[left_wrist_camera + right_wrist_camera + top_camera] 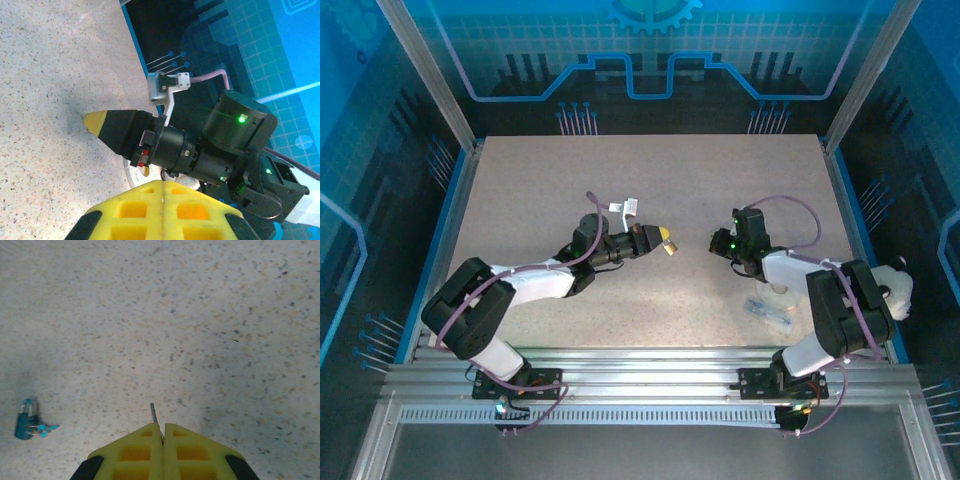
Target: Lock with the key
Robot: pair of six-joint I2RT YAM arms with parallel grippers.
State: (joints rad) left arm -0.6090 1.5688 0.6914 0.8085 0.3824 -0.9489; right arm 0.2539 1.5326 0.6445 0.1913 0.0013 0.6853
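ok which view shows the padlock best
Right wrist: the teal padlock lies plainly on the table at lower left, keys attached. Top external gives a small bluish shape beside the right arm, likely it.

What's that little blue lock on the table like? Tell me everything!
The padlock is small, with a teal-blue body and a curved shackle on top. It lies on the speckled table, and blue-headed keys stick out at its side, seemingly attached. In the right wrist view it sits near the left edge, well apart from the shut right gripper. Nothing holds it. It is too small to tell whether the shackle is open.
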